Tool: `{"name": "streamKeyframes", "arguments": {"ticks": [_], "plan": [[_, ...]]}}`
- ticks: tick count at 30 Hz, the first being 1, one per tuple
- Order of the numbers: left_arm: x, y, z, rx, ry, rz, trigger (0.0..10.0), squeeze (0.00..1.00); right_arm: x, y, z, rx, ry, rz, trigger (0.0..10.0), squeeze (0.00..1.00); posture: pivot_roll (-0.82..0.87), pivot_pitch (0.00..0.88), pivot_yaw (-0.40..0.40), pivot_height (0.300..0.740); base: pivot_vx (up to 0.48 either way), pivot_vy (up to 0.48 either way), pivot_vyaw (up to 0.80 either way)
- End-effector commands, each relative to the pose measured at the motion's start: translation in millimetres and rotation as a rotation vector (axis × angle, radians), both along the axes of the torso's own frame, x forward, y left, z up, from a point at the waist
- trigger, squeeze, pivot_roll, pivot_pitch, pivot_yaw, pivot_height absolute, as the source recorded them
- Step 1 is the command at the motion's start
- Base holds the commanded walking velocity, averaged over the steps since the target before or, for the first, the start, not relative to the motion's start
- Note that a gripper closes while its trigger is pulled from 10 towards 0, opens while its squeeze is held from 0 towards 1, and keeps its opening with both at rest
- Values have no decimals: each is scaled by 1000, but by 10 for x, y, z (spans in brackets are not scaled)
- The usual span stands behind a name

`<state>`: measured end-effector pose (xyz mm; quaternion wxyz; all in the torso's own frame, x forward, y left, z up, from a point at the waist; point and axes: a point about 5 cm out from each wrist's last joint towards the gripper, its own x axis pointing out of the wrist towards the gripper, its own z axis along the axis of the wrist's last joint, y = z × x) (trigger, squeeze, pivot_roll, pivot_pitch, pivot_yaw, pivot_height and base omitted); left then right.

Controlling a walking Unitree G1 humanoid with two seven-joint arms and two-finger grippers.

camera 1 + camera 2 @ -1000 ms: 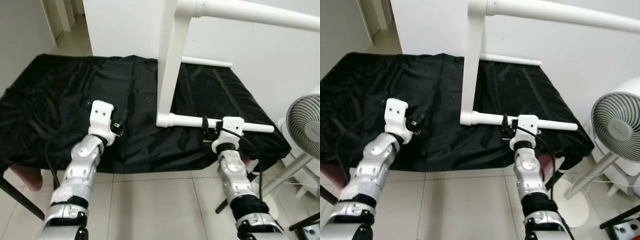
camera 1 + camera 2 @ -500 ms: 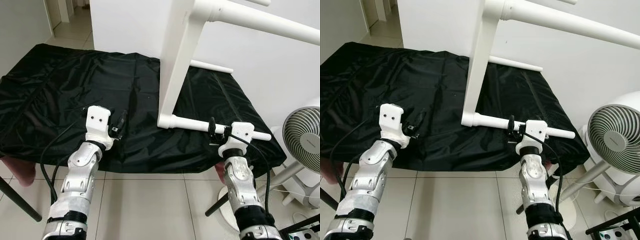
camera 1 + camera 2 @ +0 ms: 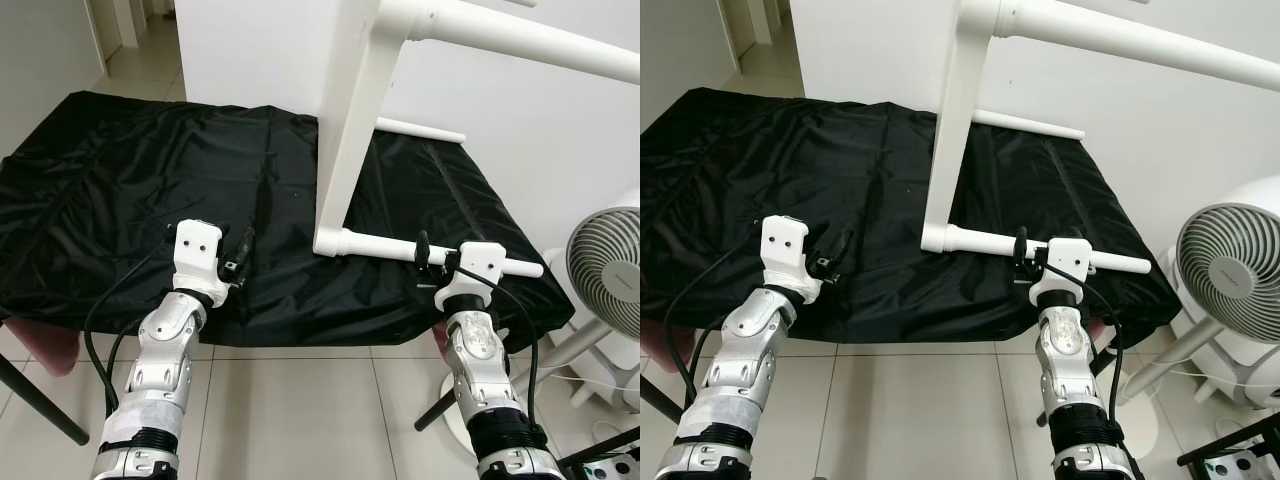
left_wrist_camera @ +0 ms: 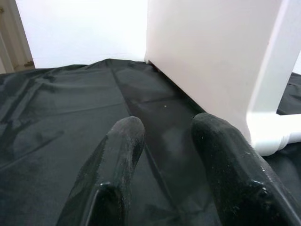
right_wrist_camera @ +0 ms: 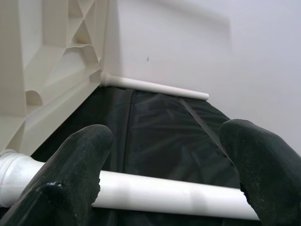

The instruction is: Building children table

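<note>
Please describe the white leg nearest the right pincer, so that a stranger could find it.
On the black cloth, a white tabletop stands on its edge. Its near leg runs along the cloth's front, with the open right pincer's fingers spread along its length; the far leg lies beside the wall.

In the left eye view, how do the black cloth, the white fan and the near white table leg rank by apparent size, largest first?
1. Black cloth: by far the widest thing.
2. White fan: cut off by the picture's edge, so only its visible part counts.
3. Near white table leg: long but thin.

The fan's visible part is clearly larger than the leg.
</note>
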<state>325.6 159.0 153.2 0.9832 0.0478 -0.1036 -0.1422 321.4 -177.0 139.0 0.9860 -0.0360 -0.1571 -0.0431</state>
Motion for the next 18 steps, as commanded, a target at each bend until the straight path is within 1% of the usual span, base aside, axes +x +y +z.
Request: {"name": "streamKeyframes", "arguments": {"ticks": [1,3,5,10,14,18], "plan": [[45,31,13,-28,-2,127,10000,0,-22,-32,-50,6,12,-20,10000,0,-13,0,-43,740,0,0,0],[59,35,15,-17,6,109,10000,0,-42,-15,-76,11,20,-21,10000,0,-14,0,-60,740,0,0,0],[63,47,13,-13,6,108,10000,0,-48,-2,-87,9,25,-15,10000,0,-14,0,-60,740,0,0,0],[61,76,20,-23,1,118,10000,0,-50,14,-89,-5,29,1,10000,0,-14,0,-75,740,0,0,0],[46,85,22,-32,-2,128,10000,0,-40,-10,-77,-9,29,3,10000,0,-1,0,-89,740,0,0,0],[-2,122,19,-41,-10,135,10000,0,0,-56,-48,-19,27,-5,10000,0,12,0,-104,740,0,0,0]]}}
